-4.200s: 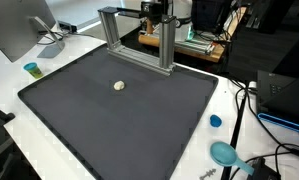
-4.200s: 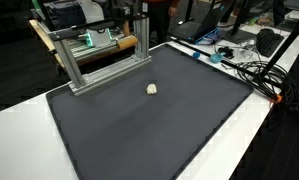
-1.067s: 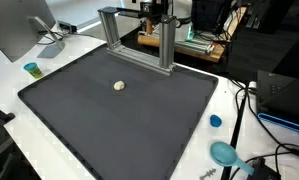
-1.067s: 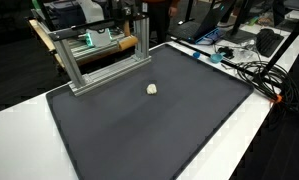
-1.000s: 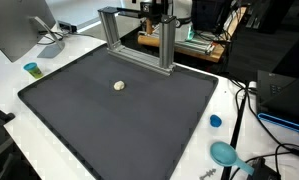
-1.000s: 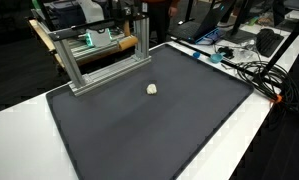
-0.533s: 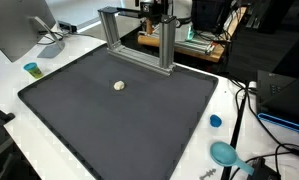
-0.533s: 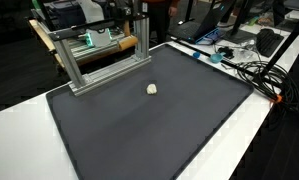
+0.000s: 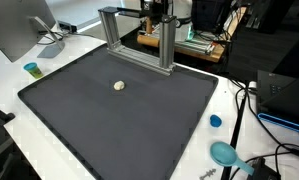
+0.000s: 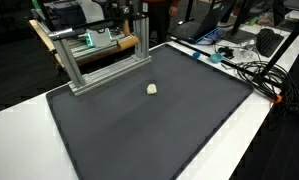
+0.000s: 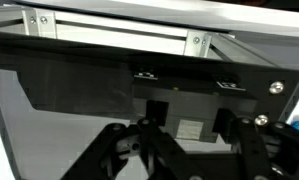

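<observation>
We see the gripper (image 11: 185, 162) only in part: in the wrist view its dark links fill the lower edge and the fingertips are in view with a gap between them, so it is partly open. In an exterior view the gripper (image 9: 156, 11) is a dark shape high behind the aluminium frame (image 9: 168, 45), hard to separate from the dark background. The frame stands at the far edge of the black mat (image 9: 119, 125); the wrist view shows its black top plate and pale bars (image 11: 109, 38). A small pale lump (image 9: 118, 86) lies alone on the mat, well apart from the gripper; its kind is too small to make out.
</observation>
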You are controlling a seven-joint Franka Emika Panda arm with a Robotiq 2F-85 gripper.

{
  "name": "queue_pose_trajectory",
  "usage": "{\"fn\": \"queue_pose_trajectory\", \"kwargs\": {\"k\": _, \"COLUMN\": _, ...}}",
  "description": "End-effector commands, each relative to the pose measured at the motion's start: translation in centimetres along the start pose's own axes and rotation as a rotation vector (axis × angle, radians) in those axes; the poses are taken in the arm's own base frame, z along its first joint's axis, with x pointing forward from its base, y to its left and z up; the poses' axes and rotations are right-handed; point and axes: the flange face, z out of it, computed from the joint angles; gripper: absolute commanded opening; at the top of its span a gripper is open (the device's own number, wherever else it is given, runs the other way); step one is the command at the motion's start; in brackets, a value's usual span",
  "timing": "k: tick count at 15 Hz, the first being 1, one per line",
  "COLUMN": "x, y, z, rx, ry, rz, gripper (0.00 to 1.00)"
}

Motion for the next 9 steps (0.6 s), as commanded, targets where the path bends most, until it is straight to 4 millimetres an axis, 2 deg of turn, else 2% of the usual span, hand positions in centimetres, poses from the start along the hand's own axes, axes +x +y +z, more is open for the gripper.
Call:
{"fn": "queue_pose_trajectory", "kwargs": {"k": 1, "x": -0.6, "y": 0.1, "z": -0.3, "rx": -0.025, "ry": -0.032, "rz": 0.04, "gripper": 0.33}}
{"fn": "queue_pose_trajectory", "kwargs": {"k": 3, "x": -0.5, "y": -0.3, "z": -0.1, "rx": -0.024, "ry": -0.036, "rz": 0.055, "gripper": 0.33}}
{"fn": "queue_pose_trajectory", "kwargs": {"k": 4, "x": -0.5, "y": -0.3, "z": -0.1, "rx": -0.021, "ry": -0.036, "rz": 0.063, "gripper": 0.69}}
{"fn": "queue_pose_trajectory", "kwargs": {"k": 5, "x": -0.5, "y": -0.2, "z": -0.1, "rx": -0.007, "ry": -0.033, "rz": 0.074, "gripper": 0.84}}
{"fn": "queue_pose_trajectory", "kwargs": {"k": 8, "x": -0.4, "y": 0.7, "z": -0.1, "rx": 0.018, "ry": -0.017, "rz": 0.128, "gripper": 0.79}}
{"fn": "queue_pose_trajectory", "kwargs": {"k": 9, "x": -0.4, "y": 0.9, "z": -0.2, "rx": 0.023, "ry": -0.012, "rz": 0.143, "gripper": 0.7}}
